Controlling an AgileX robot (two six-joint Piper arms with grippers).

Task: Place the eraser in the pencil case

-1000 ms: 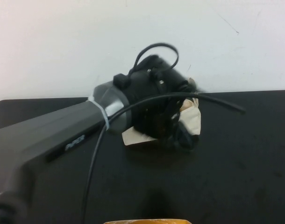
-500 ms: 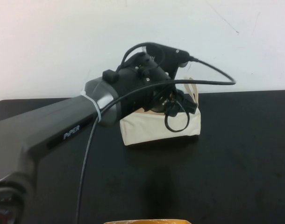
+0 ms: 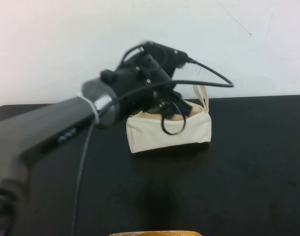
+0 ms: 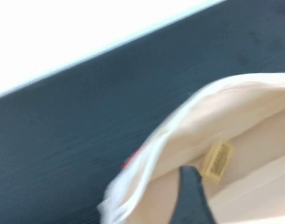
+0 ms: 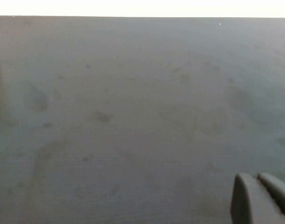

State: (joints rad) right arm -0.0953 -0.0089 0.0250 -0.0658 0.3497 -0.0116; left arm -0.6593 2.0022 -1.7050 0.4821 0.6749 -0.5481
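Note:
The cream pencil case (image 3: pixel 169 133) stands on the black table (image 3: pixel 248 167) near the back wall, its loop strap (image 3: pixel 203 96) sticking up at the right end. My left gripper (image 3: pixel 170 109) hangs just above its open top. In the left wrist view the pale-yellow eraser (image 4: pixel 217 160) lies loose inside the pencil case (image 4: pixel 254 112), next to one dark finger (image 4: pixel 191 196); the jaws stand apart and hold nothing. My right gripper (image 5: pixel 260 198) is shut and empty, low over bare table; it does not show in the high view.
A white wall (image 3: pixel 66 44) runs right behind the table. The left arm's cables (image 3: pixel 209 78) loop over the pencil case. A yellow-orange object (image 3: pixel 155 233) peeks in at the table's front edge.
My left gripper has lifted up and back to the left, out of the pencil case. The pencil case, squashed and mostly hidden before, now stands boxy and mostly in view.

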